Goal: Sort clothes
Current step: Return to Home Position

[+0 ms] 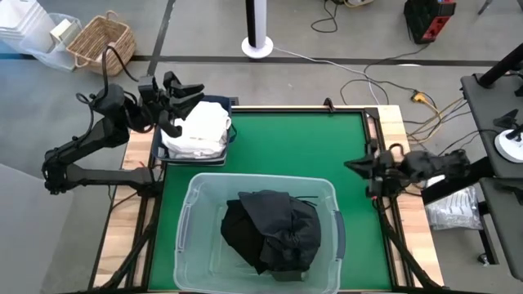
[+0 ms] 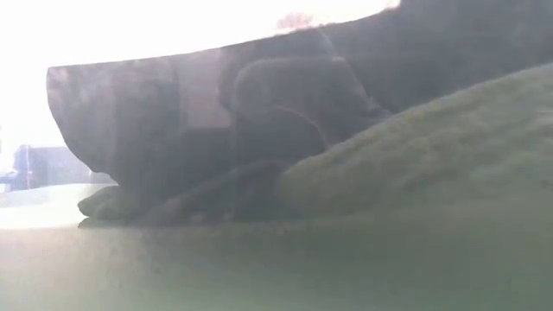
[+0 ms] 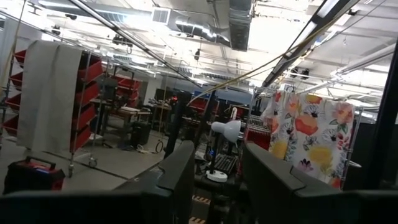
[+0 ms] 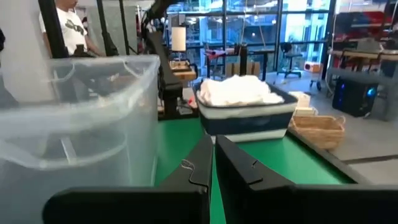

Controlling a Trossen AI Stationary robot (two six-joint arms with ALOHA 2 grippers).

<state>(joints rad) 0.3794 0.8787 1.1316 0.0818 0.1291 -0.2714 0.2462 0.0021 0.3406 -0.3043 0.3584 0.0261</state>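
Nearest the front edge of the green table mat (image 1: 294, 139), the clear plastic tub (image 1: 261, 178) holds a heap of black fabric garments (image 1: 274, 230). Farther back, at the table's right edge, the right gripper (image 4: 213, 144) points inward across the mat, its fingers closed to a thin slit with nothing between them. At the far left corner, the navy blue bin (image 4: 249, 123) is piled with white fabric garments (image 1: 200, 126). The left gripper (image 3: 219, 152) hangs at the bin's far left side, tilted upward, fingers partly open and empty.
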